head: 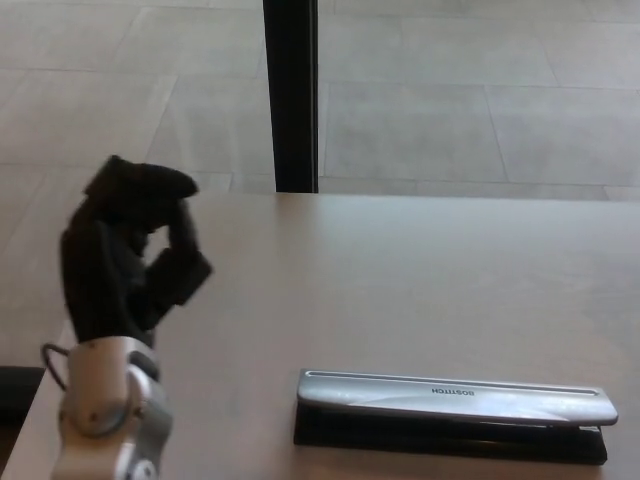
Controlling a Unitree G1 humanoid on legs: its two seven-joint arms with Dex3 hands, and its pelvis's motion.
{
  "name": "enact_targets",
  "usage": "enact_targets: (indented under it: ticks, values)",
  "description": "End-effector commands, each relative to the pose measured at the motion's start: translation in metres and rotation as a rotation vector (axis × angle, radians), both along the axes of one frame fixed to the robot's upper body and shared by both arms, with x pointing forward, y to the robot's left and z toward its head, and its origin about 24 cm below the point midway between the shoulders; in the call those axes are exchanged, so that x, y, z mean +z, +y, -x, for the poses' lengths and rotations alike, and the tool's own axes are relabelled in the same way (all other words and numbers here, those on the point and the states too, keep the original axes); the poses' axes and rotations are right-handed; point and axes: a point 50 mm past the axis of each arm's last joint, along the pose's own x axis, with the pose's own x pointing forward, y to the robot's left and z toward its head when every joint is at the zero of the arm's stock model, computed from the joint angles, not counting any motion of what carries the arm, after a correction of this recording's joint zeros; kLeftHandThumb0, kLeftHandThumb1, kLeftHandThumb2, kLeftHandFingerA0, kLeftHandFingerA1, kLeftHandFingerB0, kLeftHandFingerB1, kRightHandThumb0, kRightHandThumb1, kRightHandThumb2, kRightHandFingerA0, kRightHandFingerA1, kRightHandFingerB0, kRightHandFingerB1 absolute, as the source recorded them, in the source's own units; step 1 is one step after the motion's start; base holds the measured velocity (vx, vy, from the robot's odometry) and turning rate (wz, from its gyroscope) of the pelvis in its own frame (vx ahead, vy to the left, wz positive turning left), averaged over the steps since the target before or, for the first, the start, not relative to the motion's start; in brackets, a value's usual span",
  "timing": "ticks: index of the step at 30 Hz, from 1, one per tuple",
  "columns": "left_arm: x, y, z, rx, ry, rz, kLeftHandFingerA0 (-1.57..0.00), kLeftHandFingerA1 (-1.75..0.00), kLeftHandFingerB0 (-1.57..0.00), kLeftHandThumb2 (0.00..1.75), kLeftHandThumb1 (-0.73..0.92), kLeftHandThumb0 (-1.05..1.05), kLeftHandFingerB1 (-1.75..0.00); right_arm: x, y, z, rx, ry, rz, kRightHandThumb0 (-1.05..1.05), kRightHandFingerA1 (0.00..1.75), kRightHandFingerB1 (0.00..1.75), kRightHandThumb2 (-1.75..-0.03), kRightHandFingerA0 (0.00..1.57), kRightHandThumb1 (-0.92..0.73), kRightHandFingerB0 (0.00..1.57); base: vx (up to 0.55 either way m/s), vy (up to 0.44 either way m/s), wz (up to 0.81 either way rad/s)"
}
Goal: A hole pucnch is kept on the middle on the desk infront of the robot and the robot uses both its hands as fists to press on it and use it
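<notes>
A long silver hole punch (455, 405) with a black base lies flat on the pale desk (400, 270), near the front edge and right of centre. My left hand (130, 255) is raised over the desk's left side, well to the left of the punch and not touching it. Its black fingers are curled in towards the palm with nothing held. My right hand does not show.
A black vertical post (291, 95) stands behind the desk's far edge. Beyond the desk is a grey tiled floor (450, 100). The desk's left edge runs just under my left forearm (105, 420).
</notes>
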Motion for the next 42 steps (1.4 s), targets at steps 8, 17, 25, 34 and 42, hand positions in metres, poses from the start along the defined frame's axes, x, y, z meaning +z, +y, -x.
enact_targets:
  ticks: [8, 17, 25, 34, 42]
  values:
    - [-0.003, -0.104, 0.030, -0.295, 0.106, -0.032, -0.89, -1.75, -0.54, 1.02, 0.77, -0.27, -1.71, -0.017, 0.121, 0.011, 0.602, 0.090, 0.154, -0.27, 1.75, 1.41, -1.08, 1.02, -0.66, 0.74, 0.00, 0.000, 0.00]
    - [-0.018, -0.122, 0.039, -0.370, 0.182, -0.038, -0.89, -1.75, -0.52, 1.00, 0.79, -0.26, -1.71, -0.054, 0.135, 0.012, 0.604, 0.243, 0.161, -0.30, 1.75, 1.39, -1.15, 1.29, -0.65, 0.81, 0.00, 0.000, 0.00]
    - [-0.034, -0.129, 0.039, -0.342, 0.250, 0.007, -0.85, -1.75, -0.48, 0.93, 0.84, -0.30, -1.75, -0.064, 0.135, 0.004, 0.587, 0.253, 0.165, -0.33, 1.75, 1.41, -1.11, 1.29, -0.66, 0.80, 0.00, 0.000, 0.00]
    - [-0.064, -0.133, 0.039, -0.255, 0.356, 0.057, -0.84, -1.75, -0.45, 0.90, 0.87, -0.31, -1.75, -0.069, 0.127, -0.002, 0.542, 0.264, 0.175, -0.34, 1.75, 1.70, -1.05, 1.08, -0.68, 0.62, 0.00, 0.000, 0.00]
    - [-0.083, -0.141, 0.044, -0.195, 0.432, 0.157, -0.85, -1.75, -0.43, 0.85, 0.90, -0.36, -1.75, -0.078, 0.129, -0.006, 0.527, 0.284, 0.182, -0.34, 1.75, 1.68, -1.04, 1.08, -0.69, 0.63, 0.00, 0.000, 0.00]
